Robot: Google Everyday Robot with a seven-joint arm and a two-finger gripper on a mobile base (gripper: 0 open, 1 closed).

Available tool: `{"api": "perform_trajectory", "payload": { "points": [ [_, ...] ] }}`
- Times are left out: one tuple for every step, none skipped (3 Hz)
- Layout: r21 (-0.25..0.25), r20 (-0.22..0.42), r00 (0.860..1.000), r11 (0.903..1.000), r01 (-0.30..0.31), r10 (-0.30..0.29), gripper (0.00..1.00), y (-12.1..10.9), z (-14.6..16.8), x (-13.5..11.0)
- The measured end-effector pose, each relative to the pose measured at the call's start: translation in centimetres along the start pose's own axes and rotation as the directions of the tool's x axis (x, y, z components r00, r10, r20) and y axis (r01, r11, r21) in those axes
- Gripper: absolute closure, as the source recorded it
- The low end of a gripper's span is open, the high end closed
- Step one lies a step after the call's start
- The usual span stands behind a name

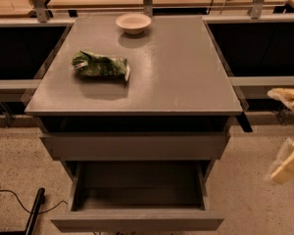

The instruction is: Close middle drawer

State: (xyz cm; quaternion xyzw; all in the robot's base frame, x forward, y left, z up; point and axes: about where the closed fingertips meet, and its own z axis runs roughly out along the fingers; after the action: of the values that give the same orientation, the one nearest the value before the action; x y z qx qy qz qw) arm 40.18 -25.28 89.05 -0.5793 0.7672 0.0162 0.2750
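The grey cabinet (137,67) shows two plain drawer fronts. The upper front (134,146) sits just under the top, slightly out. Below it the middle drawer (137,220) is pulled far out towards me; its shallow box (139,182) is empty. Any lower drawer is hidden beneath it. My gripper (290,131) is at the right edge of the view, to the right of the cabinet higher than its top and apart from it. Its two pale fingers (285,96) are spread wide with nothing between them.
A green snack bag (100,65) and a white bowl (133,22) lie on the cabinet top. Dark open bays flank the cabinet left (19,53) and right (257,48). A black cable and bar (33,210) lie on the speckled floor at lower left.
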Motion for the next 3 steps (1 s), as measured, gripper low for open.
{"api": "perform_trajectory", "payload": {
  "points": [
    [0.010, 0.139, 0.990, 1.0000, -0.002, 0.000, 0.00, 4.7, 4.9, -0.3],
    [0.005, 0.288, 0.955, 0.9974, -0.071, 0.067, 0.00, 7.7, 9.1, 1.3],
    [0.023, 0.345, 0.938, 0.9981, -0.057, 0.046, 0.00, 7.5, 9.0, 0.9]
  ]
}}
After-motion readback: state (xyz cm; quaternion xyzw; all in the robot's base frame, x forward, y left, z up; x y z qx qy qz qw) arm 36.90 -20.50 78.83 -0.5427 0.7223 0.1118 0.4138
